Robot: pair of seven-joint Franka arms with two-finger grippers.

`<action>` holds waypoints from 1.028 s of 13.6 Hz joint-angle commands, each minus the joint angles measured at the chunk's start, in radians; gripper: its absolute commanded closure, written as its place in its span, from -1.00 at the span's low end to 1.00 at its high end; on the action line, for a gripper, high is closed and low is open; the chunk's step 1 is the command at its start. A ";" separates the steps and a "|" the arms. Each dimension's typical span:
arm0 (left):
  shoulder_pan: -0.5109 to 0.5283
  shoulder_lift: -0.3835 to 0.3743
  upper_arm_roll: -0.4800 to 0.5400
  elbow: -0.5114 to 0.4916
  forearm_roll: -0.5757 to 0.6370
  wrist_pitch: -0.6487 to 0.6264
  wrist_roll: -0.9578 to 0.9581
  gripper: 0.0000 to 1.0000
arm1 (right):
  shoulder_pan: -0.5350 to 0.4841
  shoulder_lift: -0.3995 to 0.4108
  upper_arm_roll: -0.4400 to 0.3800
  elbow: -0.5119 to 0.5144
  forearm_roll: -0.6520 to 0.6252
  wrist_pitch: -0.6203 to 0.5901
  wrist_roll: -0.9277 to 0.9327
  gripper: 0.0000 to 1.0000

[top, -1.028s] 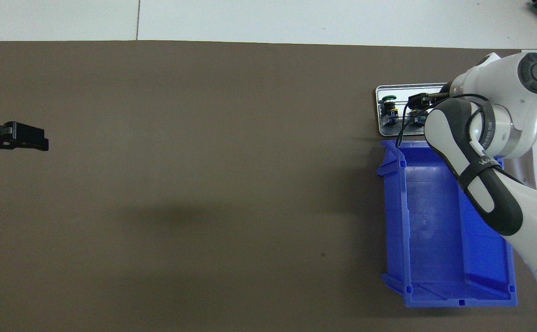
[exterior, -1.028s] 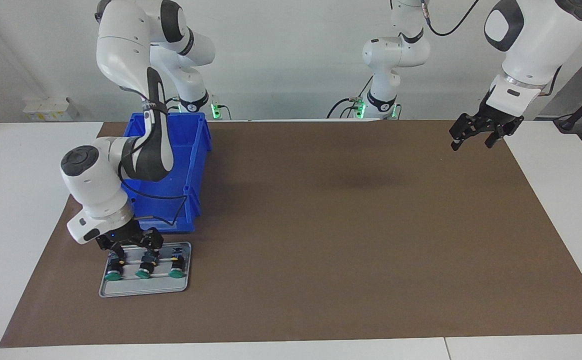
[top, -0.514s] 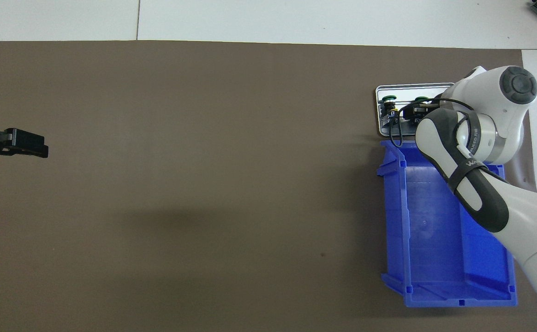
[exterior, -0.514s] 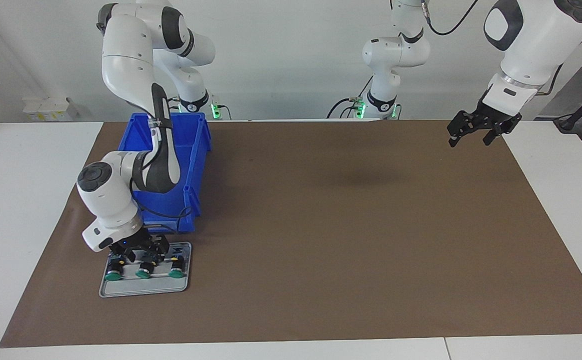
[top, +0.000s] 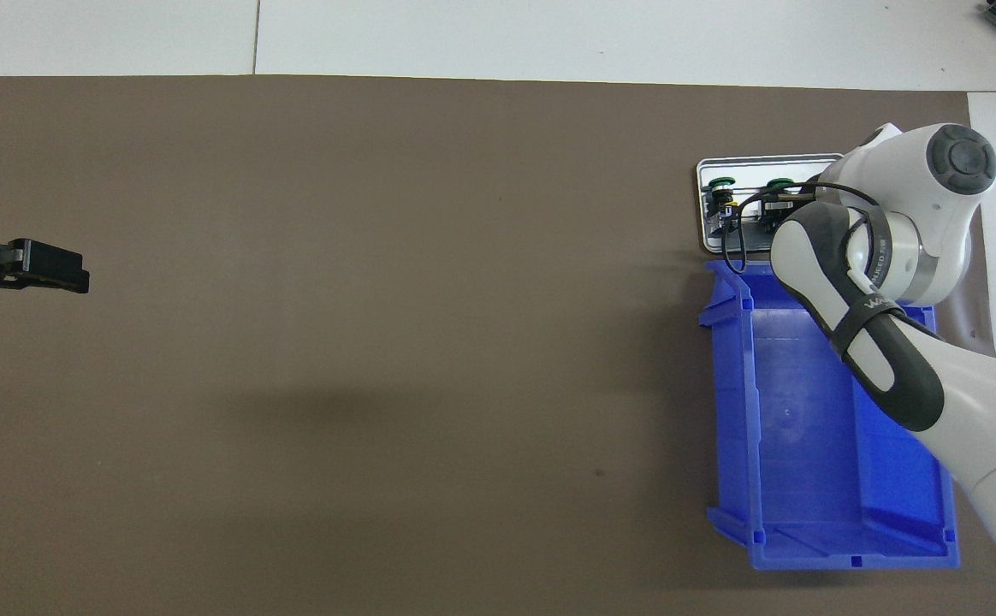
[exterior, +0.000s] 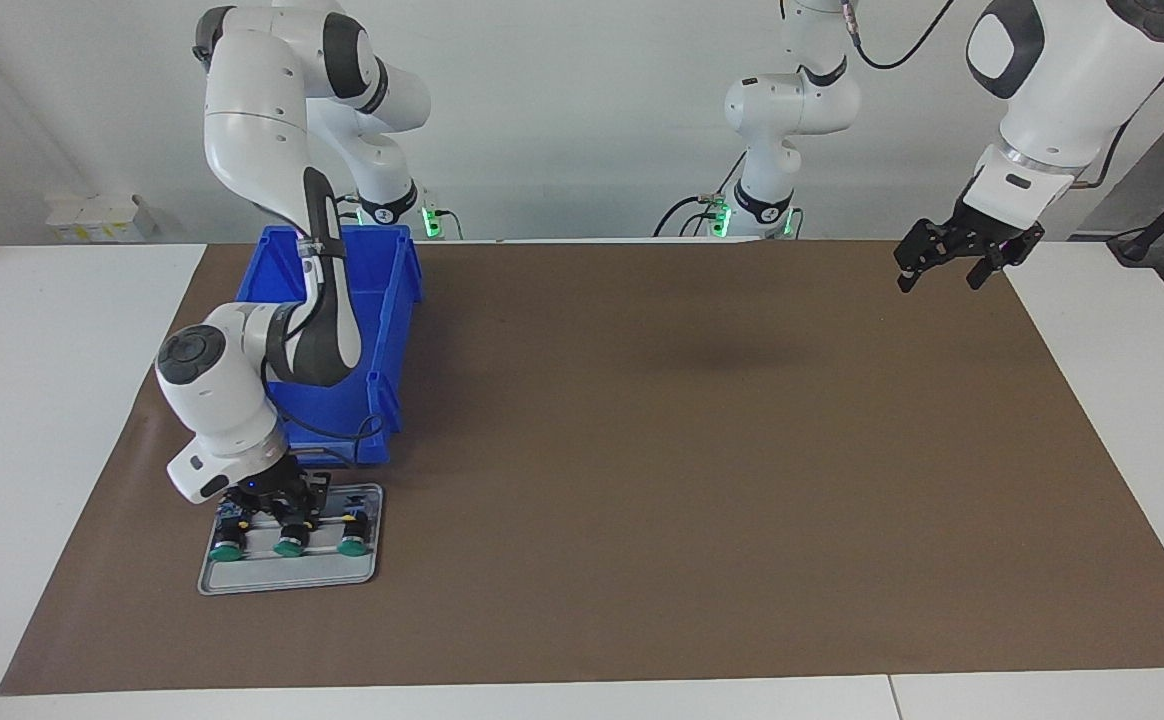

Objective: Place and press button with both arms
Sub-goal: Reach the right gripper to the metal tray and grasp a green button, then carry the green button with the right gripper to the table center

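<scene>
Three green-capped buttons lie in a row on a grey tray (exterior: 282,577), at the right arm's end of the table. My right gripper (exterior: 277,508) is down on the tray, its fingers drawn in around the black body of the middle button (exterior: 288,547). The outer buttons (exterior: 227,551) (exterior: 349,546) lie free on either side. In the overhead view the right arm's wrist covers the right end of the tray (top: 763,161); only two caps (top: 723,181) (top: 779,183) show. My left gripper (exterior: 950,266) (top: 79,274) hangs open and holds nothing, high over the mat's corner at the left arm's end.
An open blue bin (exterior: 387,300) (top: 806,479) stands on the brown mat (exterior: 702,450) right beside the tray, nearer to the robots. The right arm's forearm passes over the bin. White tabletop borders the mat.
The right gripper has come down onto the tray and its fingers have closed in from wide open onto the middle button. The left gripper has stayed where it was.
</scene>
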 commanded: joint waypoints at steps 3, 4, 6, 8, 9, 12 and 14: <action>-0.002 -0.018 0.000 -0.011 0.016 -0.004 0.006 -1.00 | -0.001 -0.013 -0.006 0.180 -0.007 -0.159 0.062 1.00; -0.002 -0.018 0.000 -0.011 0.016 0.000 -0.001 -1.00 | 0.008 -0.018 -0.006 0.229 -0.039 -0.208 0.119 1.00; -0.004 -0.018 0.000 -0.011 0.016 0.002 -0.002 -1.00 | 0.024 -0.024 -0.001 0.338 -0.070 -0.349 0.301 1.00; -0.004 -0.018 0.000 -0.013 0.016 0.002 -0.002 -1.00 | 0.079 -0.026 -0.004 0.425 -0.076 -0.477 0.470 1.00; -0.004 -0.018 0.000 -0.013 0.016 0.002 -0.002 -1.00 | 0.116 -0.027 -0.006 0.445 -0.081 -0.512 0.595 1.00; 0.007 -0.019 0.002 -0.014 0.016 -0.012 0.008 -1.00 | 0.218 -0.029 0.009 0.462 -0.078 -0.524 1.013 1.00; 0.007 -0.018 0.002 -0.014 0.016 -0.010 0.006 -1.00 | 0.315 -0.030 0.013 0.462 -0.076 -0.514 1.240 1.00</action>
